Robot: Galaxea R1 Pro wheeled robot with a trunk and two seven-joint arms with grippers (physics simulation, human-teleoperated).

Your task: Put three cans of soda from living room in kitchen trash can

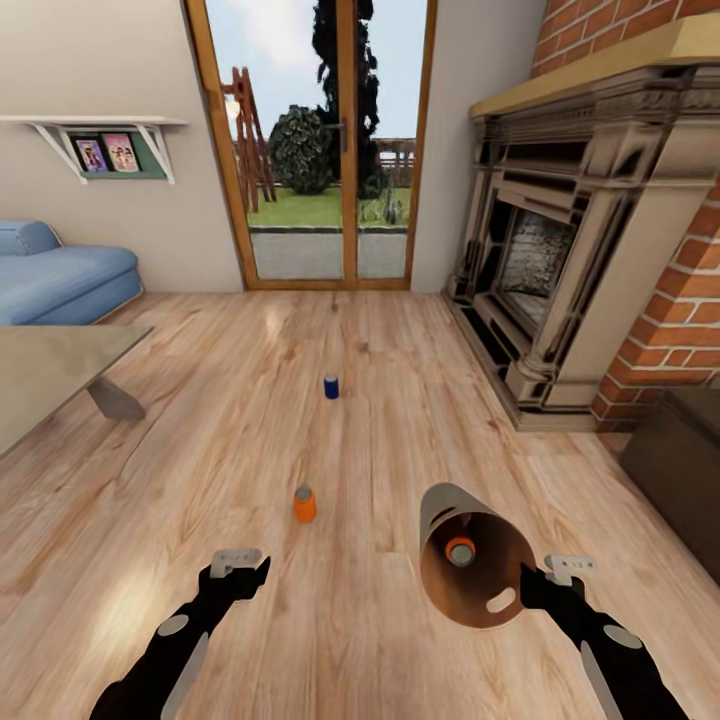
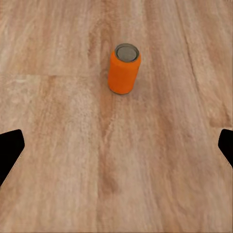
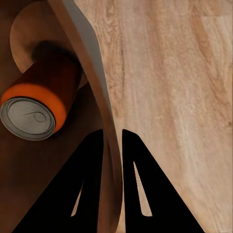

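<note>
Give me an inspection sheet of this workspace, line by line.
Surface: warm wood plank floor.
Job's things: orange soda can upright on floor; dark blue soda can upright farther off; second orange can inside the light grey brown-lined bin.
Clutter: nothing seen.
Tools: left tool open, near the orange can, apart from it; right tool shut on the bin's rim.
Cables: nothing seen.
Surroundings: brick fireplace, blue sofa, grey low table, glass doors.
</note>
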